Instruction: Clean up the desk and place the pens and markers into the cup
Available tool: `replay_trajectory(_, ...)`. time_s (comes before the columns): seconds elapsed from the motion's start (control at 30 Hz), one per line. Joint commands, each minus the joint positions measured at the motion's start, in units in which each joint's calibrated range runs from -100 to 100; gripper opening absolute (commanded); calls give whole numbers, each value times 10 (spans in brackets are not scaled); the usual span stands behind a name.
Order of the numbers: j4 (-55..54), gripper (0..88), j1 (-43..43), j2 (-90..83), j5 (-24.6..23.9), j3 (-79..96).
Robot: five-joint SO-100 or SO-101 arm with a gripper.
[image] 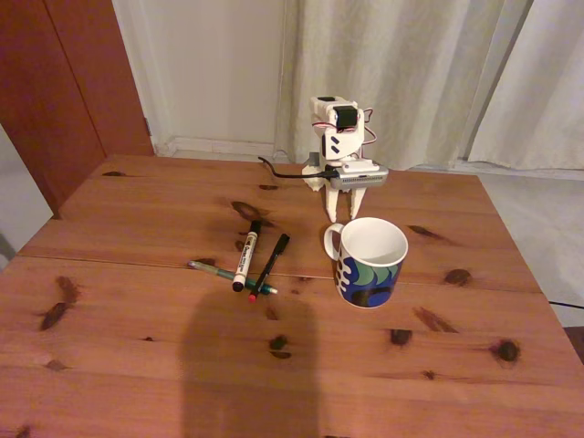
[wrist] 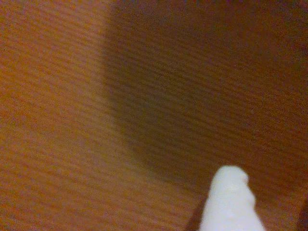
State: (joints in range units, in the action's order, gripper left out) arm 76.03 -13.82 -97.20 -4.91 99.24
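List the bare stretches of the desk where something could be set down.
Free: the whole near part of the desk, and the right side past the cup. Crowded: left of the cup, where marker, black pen and green pen cross, and behind it by the gripper.

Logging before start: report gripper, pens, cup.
Gripper pointed down behind the cup, holding nothing. Three pens lie crossed on the desk, left of cup. Nothing in the way.

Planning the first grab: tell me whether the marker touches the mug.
Apart. The fixed view shows bare desk between the marker and the mug.
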Motion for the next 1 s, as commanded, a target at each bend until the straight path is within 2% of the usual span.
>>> replay_trajectory(0.0, 7, 167, -2, -6, 3, 4)
replay_trajectory(0.97, 7, 163, 1, -6, 0, 4)
